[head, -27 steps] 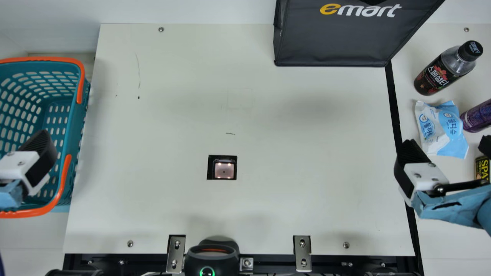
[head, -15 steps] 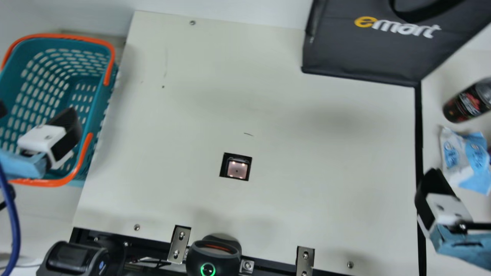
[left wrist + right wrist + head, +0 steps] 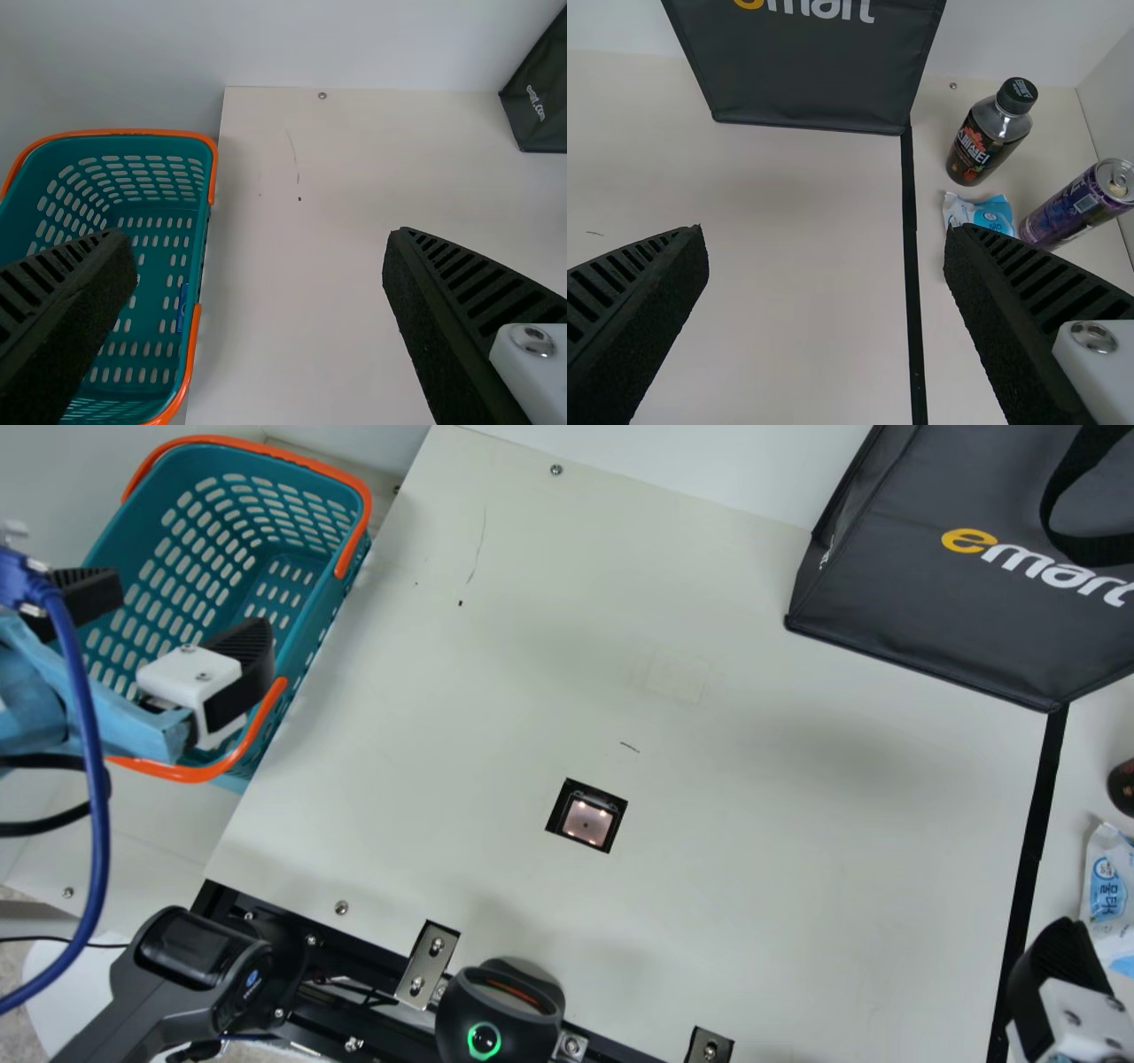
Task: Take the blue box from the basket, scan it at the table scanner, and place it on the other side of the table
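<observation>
At ten o'clock off the tabletop (image 3: 753, 779), basket (image 3: 319, 620) holds blue box (image 3: 182, 307) near tabletop-side wall; probably light, stiff, crushable card, pinch mid-sides gently. Left tool (image 3: 259, 239), right tool (image 3: 826, 235): both spread apart.

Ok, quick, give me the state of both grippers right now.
Left gripper: open, holding nothing, seen over the basket in the main view.
Right gripper: open, nothing between its fingers.
</observation>
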Motion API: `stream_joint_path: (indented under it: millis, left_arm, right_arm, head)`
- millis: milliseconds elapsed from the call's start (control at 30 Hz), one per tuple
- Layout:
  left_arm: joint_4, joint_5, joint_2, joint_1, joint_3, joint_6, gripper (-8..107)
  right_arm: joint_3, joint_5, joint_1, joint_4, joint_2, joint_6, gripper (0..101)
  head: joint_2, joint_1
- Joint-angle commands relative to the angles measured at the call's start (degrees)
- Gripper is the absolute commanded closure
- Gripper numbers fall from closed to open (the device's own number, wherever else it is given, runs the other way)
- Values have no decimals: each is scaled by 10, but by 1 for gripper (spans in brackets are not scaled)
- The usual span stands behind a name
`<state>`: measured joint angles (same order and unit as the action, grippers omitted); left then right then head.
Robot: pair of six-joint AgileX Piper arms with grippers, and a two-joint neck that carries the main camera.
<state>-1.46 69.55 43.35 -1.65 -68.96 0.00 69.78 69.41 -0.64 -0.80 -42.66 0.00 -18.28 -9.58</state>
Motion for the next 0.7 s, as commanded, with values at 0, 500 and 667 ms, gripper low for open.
stream_joint_path:
  millis: [0, 500, 667]
  left_arm:
    - [0, 0, 0, 0, 0, 0, 9]
    - [0, 0, 0, 0, 0, 0, 9]
    - [0, 0, 0, 0, 0, 0, 9]
  right_arm:
    - [0, 0, 0, 0, 0, 0, 6]
    - [0, 0, 0, 0, 0, 0, 6]
    - [0, 0, 0, 0, 0, 0, 6]
  head:
    - [-1, 17]
    - [-1, 17]
    - [-1, 17]
